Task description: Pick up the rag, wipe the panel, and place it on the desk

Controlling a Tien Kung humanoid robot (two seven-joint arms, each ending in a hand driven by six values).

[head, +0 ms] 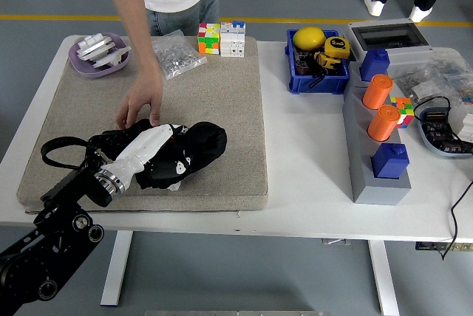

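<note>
On the beige mat (229, 94), a black rag (198, 145) is bunched up over a black panel (109, 141). The rag and my hand cover most of the panel; only its left end shows. My left hand (164, 148), white-shelled on a black arm, lies across the panel with its fingers closed on the rag's left part. A person's hand (140, 105) reaches down from the far side, fingertips resting at the panel's far left edge. A small white connector (174, 185) pokes out below the rag. My right arm does not appear.
A purple bowl (98, 54), a clear bag (177, 56) and two puzzle cubes (220, 38) stand along the mat's far edge. To the right are a blue bin (318, 80) and a grey stand (377, 176) with orange cylinders. A second person stands far back.
</note>
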